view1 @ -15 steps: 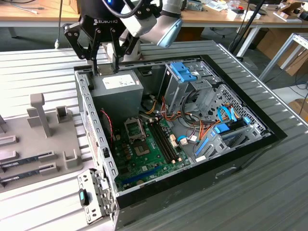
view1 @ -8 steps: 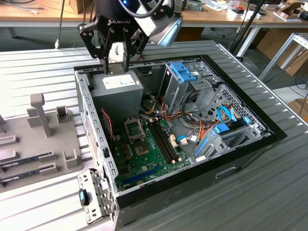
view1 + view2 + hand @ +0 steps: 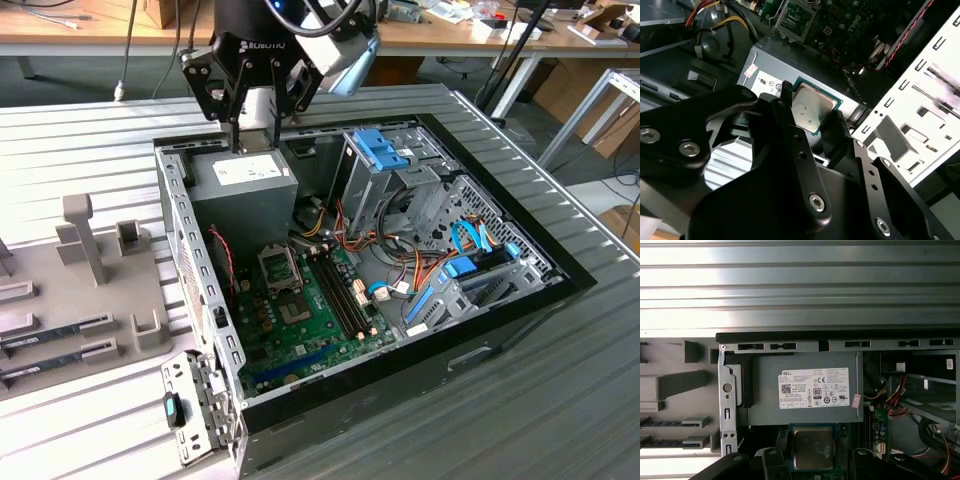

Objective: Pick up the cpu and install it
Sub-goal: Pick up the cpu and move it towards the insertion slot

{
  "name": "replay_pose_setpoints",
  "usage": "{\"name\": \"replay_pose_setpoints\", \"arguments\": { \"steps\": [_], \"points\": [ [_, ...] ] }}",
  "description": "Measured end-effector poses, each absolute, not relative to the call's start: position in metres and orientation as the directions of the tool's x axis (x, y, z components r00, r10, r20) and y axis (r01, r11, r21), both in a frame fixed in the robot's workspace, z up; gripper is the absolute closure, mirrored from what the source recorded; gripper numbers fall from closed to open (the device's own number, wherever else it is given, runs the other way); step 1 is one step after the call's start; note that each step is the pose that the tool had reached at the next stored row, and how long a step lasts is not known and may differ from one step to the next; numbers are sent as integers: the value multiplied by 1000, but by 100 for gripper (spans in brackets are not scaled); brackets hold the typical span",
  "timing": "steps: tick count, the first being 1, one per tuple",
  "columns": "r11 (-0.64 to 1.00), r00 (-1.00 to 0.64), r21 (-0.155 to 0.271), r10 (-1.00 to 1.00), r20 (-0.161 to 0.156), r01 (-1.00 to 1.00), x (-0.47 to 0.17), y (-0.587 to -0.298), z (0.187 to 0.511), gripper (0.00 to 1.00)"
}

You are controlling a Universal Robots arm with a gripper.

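The cpu (image 3: 812, 107), a small silver-grey square with a thin green rim, hangs between my gripper's (image 3: 811, 104) two black fingers (image 3: 785, 91), which are shut on its edges. In the first wrist view the cpu (image 3: 812, 447) hovers just off the edge of the grey power-supply box (image 3: 805, 390). In the exterior view my gripper (image 3: 257, 140) stands over the power-supply box (image 3: 245, 182) at the back of the open computer case (image 3: 560, 275). The cpu socket (image 3: 280, 268) lies on the green motherboard (image 3: 300, 320), below the gripper in that view.
A grey fixture tray (image 3: 90, 290) with memory sticks (image 3: 55, 335) lies on the exterior view's left. Inside the case stand a drive cage with blue tabs (image 3: 385, 150), bundled cables (image 3: 400, 265) and memory slots (image 3: 345, 300). The case walls rise around the motherboard.
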State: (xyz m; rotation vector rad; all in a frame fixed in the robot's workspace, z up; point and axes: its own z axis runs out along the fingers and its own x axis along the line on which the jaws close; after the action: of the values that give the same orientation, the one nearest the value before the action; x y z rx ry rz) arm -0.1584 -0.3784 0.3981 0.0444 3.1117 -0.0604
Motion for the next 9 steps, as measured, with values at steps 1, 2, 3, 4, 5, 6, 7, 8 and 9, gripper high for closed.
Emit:
{"name": "replay_pose_setpoints", "arguments": {
  "steps": [1,2,3,4,5,6,7,8,9],
  "points": [
    [999,-999,-38,28,-30,29,-156,-378,398,53],
    [999,-999,-38,28,-30,29,-155,-378,398,53],
    [999,-999,-38,28,-30,29,-153,-378,398,53],
    [999,-999,-38,28,-30,29,-149,-378,398,53],
    [999,-999,-38,28,-30,29,-147,-378,398,53],
    [999,-999,-38,28,-30,29,-145,-378,398,53],
    [999,-999,-38,28,-30,29,-144,-378,398,53],
    [999,-999,-38,28,-30,29,-142,-378,398,53],
    [999,-999,-38,28,-30,29,-140,-378,398,53]
  ]
}}
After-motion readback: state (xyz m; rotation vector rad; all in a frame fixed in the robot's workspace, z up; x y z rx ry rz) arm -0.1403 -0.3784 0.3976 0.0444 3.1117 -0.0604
